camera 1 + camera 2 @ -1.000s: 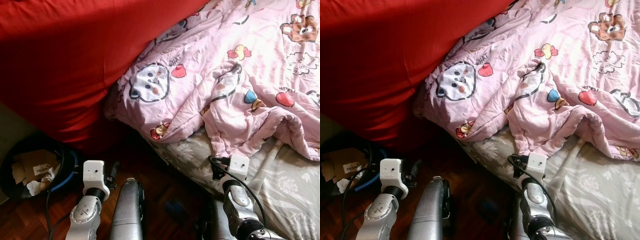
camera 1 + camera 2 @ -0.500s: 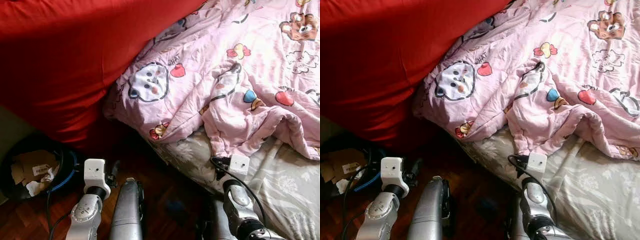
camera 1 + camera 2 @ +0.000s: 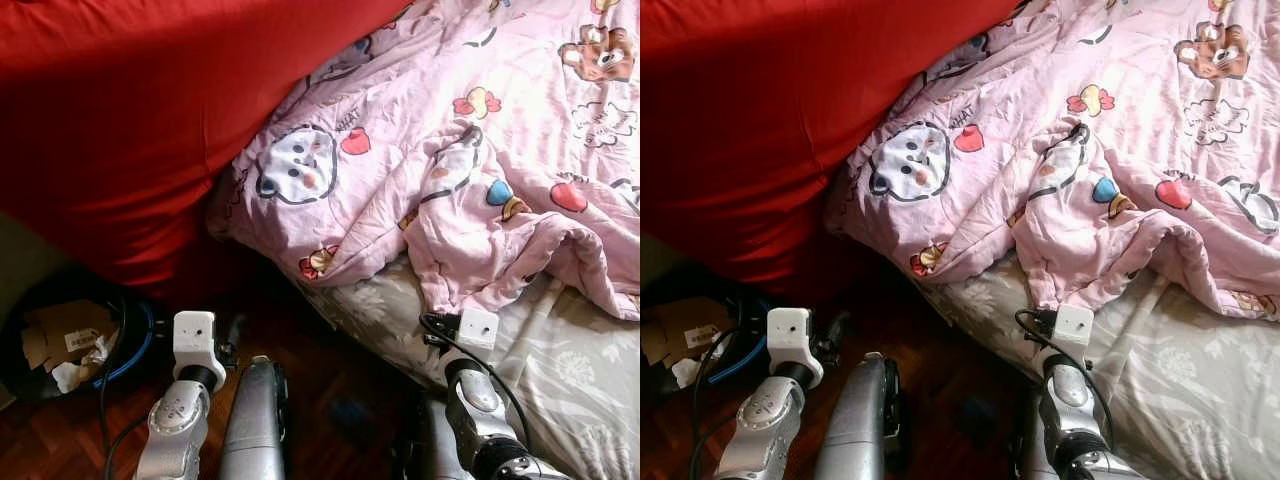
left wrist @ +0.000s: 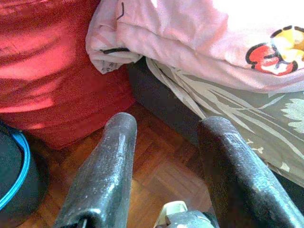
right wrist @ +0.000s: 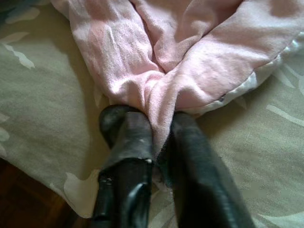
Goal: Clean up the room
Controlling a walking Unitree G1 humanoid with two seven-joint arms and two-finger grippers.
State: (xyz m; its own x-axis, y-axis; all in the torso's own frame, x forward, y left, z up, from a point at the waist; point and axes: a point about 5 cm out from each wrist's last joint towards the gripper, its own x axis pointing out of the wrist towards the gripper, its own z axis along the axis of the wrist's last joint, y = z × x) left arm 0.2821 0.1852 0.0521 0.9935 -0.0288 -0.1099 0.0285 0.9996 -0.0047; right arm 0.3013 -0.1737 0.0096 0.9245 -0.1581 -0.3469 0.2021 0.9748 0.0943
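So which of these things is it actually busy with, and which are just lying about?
Part of the job:
- pink blanket, an edge pinched in the right gripper
- grey floral sheet under it
- left gripper, fingers open, hanging above the wooden floor

Just lying about:
- red cover
- dark bin holding cardboard and paper

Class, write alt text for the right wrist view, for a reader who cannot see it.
The right gripper is shut on a bunched edge of the pink blanket, which lies on a grey-green leaf-patterned bedsheet.
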